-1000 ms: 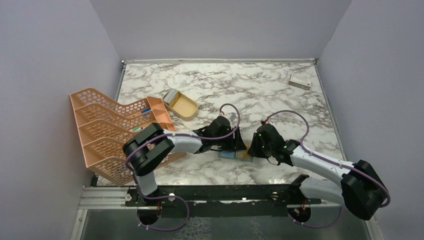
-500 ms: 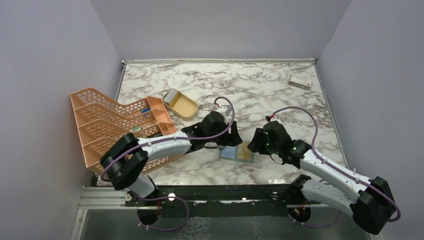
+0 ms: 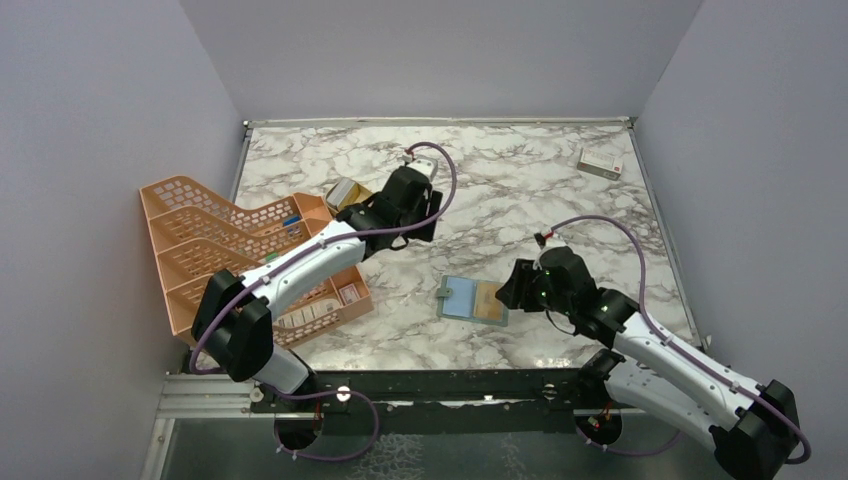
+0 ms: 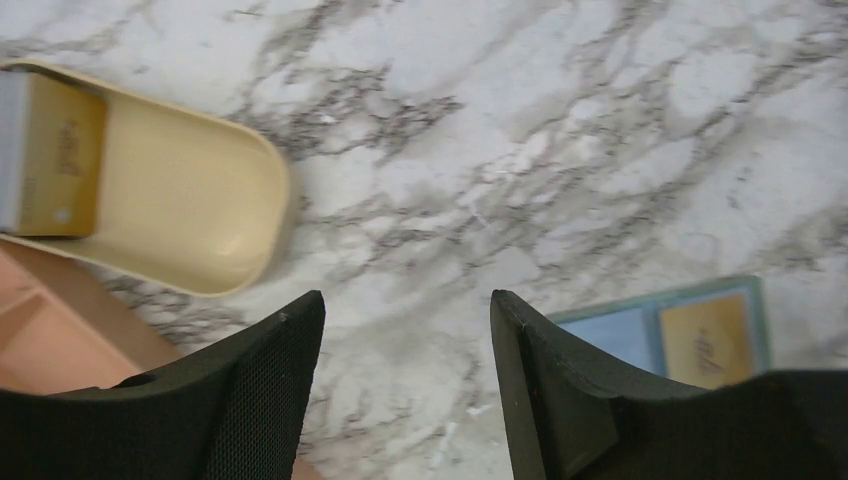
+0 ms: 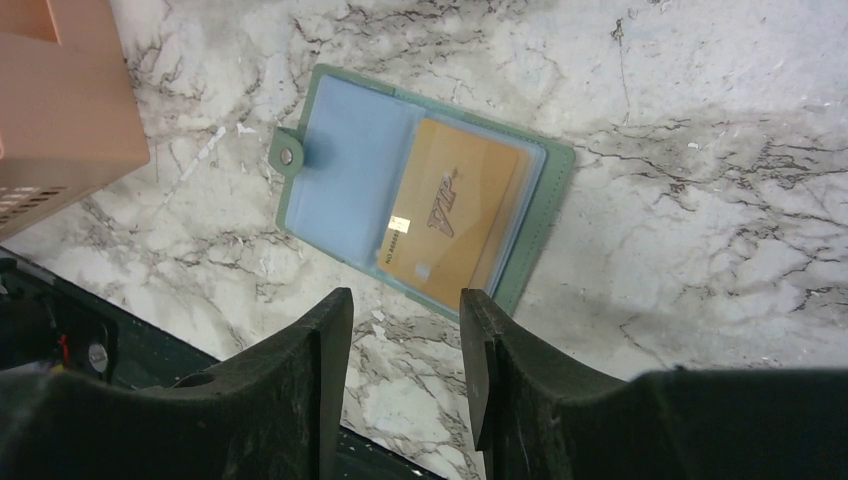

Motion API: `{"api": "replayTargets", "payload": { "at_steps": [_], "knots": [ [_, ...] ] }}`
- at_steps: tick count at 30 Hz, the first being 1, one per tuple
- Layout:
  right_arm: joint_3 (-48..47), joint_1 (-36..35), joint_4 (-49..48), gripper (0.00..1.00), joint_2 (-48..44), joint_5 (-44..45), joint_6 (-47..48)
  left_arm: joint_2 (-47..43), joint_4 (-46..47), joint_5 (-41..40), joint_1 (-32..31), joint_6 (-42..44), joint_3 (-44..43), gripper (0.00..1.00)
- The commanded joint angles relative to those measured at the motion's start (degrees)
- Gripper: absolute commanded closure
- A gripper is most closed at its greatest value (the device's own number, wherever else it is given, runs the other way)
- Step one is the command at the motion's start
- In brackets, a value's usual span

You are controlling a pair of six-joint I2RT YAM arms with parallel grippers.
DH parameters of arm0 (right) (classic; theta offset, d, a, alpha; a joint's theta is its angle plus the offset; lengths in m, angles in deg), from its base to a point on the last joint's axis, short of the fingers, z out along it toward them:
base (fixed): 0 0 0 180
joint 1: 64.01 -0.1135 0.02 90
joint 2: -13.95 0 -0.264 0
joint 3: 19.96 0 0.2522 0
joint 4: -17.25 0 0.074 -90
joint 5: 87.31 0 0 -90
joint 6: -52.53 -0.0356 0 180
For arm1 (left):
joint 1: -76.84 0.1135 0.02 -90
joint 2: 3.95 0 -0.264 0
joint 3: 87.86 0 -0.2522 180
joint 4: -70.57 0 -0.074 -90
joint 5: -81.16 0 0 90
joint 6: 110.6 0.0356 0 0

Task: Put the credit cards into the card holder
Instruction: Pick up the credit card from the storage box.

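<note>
The left gripper (image 4: 405, 305) holds its jaws wide and empty above the white-and-grey marble tabletop (image 4: 560, 150). It sits between an oval gold metal tin (image 4: 190, 215) and the grey-green bifold card holder (image 5: 335, 165). The right gripper (image 5: 405, 300) has narrower jaws, also empty, just beside the holder's edge. The holder lies open and flat, with a thin tan-orange credit card (image 5: 455, 215) tucked in its clear sleeve. A second tan card (image 4: 58, 165) lies in the tin's end.

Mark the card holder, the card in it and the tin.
card holder (image 5: 340, 165), right wrist view, bare blue left page.
credit card (image 5: 455, 205), right wrist view, middle of its face.
tin (image 4: 185, 205), left wrist view, bare inner floor.
</note>
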State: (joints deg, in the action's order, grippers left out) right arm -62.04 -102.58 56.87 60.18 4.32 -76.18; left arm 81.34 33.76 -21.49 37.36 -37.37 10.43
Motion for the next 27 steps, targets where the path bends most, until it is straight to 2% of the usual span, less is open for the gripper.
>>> {"api": "replayTargets", "payload": {
  "at_steps": [1,6,9,12,17,27],
  "knots": [
    [-1.77,-0.23,0.22,0.54,2.38,-1.52,-0.01,1.45,-4.97,-6.30,4.59,10.89,-3.50,0.35],
    [-2.81,-0.27,-0.70,0.49,6.92,-0.07,-3.36,5.99,-4.98,-9.99,8.77,15.25,-6.78,0.31],
    [-4.52,-0.28,-0.34,0.36,10.84,1.15,-5.05,8.60,-4.99,-10.55,10.98,16.94,-8.46,0.30],
    [-6.30,-0.27,0.41,0.32,14.26,2.31,-7.13,10.37,-4.89,-11.09,12.69,18.27,-9.74,0.28],
    [-7.59,-0.52,1.13,0.15,18.33,3.29,-10.68,13.20,-4.64,-10.45,14.08,21.64,-11.91,0.27],
    [-13.83,-2.92,6.35,0.11,29.50,8.73,-13.71,16.04,-6.38,-13.39,14.91,22.74,-11.90,0.27]
  ]
}}
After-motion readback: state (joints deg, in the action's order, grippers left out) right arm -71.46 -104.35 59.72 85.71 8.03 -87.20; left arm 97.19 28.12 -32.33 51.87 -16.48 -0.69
